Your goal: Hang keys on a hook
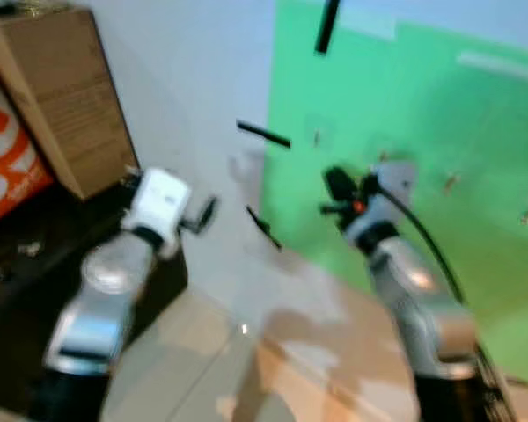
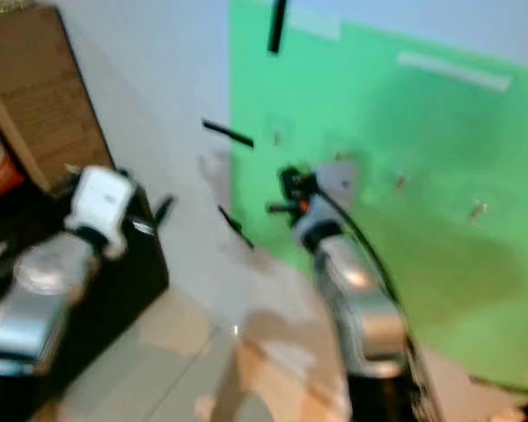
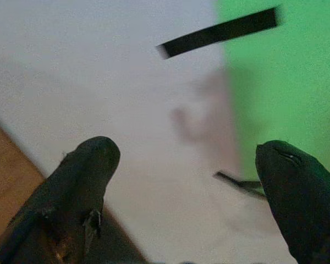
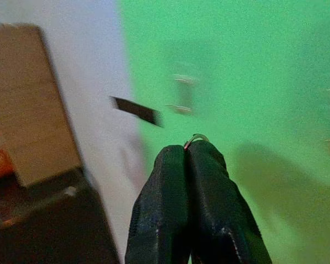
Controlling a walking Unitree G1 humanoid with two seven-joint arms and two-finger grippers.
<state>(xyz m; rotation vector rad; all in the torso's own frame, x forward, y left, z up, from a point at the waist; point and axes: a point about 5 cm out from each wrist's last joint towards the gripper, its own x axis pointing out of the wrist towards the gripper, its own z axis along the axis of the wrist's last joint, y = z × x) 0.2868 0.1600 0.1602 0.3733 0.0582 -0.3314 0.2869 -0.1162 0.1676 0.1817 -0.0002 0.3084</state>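
A green panel [image 1: 405,132] covers the wall ahead, with small hooks [image 1: 451,182] spaced across it. My right gripper [image 4: 188,149] is raised in front of the panel and is shut. A thin metal key ring [image 4: 197,137] sticks out at its tips, and the keys themselves are hidden between the fingers. One hook [image 4: 182,93] lies just beyond the tips, blurred and apart from them. My left gripper [image 3: 187,159] is open and holds nothing. It points at the white wall to the left of the panel. Both eye views are blurred.
A cardboard box [image 1: 62,97] and an orange-and-white bag [image 1: 4,158] stand on a black cabinet [image 1: 35,272] at the left. Black tape strips [image 1: 264,134] are stuck to the wall near the panel's left edge. Pale floor [image 1: 211,352] lies below.
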